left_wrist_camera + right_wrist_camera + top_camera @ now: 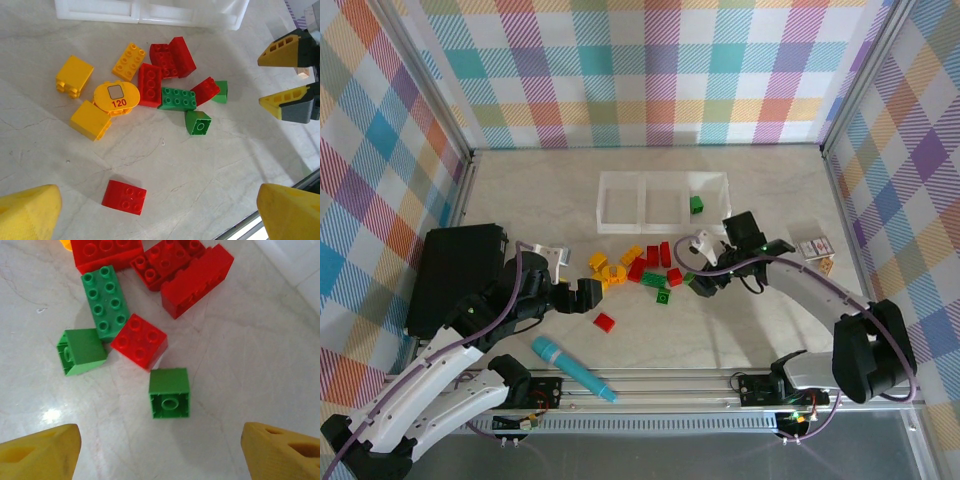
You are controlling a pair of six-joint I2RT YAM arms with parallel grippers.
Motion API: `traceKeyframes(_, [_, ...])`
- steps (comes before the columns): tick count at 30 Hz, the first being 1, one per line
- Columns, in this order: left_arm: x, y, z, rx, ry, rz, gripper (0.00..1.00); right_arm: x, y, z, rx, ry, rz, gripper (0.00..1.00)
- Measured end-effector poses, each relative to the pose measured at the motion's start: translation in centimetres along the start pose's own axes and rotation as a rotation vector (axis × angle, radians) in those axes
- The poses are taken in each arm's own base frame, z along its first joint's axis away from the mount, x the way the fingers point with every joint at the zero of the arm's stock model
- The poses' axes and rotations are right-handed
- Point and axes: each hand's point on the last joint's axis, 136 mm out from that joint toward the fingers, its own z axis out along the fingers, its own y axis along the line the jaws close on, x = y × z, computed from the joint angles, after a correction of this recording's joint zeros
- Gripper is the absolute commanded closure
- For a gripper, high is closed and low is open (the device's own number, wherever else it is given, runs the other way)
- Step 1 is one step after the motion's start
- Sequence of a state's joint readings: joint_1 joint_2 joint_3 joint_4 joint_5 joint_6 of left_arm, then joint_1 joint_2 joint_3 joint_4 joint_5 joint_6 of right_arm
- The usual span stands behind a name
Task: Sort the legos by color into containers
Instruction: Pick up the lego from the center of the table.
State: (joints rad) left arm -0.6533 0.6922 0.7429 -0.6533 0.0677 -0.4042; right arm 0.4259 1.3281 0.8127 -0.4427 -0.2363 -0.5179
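We see left arm stretched forward from near-left base, left gripper (159, 202) raised, jaws wide apart, holding nothing. Right arm bends in from right side, right gripper (160, 437) tilted down, jaws apart, empty.

Bright, even overhead light, soft shadows beside the small red, green and yellow plastic bricks (150, 85), a glare spot on the pale marbled surface (260, 370), yellow fingertips (42, 455) of the right pincer (160, 452) slightly blurred

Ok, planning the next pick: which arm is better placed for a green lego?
Right. The right gripper, open, hovers over a loose green lego centred between its jaws; the left gripper sits farther off, near the lone red lego.
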Motion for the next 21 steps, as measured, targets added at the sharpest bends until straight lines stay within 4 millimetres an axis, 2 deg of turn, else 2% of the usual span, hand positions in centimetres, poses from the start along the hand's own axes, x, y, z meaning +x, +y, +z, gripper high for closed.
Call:
traceKeyframes(6, [-0.2,0.0,-0.3,0.003,-0.013,0.001,0.00,1.0,-0.7,2.3,-0.006,0.040,-0.083,0.16])
traceKeyframes(12, [-0.3,0.0,-0.6,0.005,-0.028,0.002,0.00,1.7,-0.7,3.7,-0.014,0.056,-0.114,0.17])
traceKeyframes(21, [-0.3,0.0,-0.5,0.003,-0.026,0.001,0.00,3.7,0.5,6.3,-0.067,0.151,-0.148,0.21])
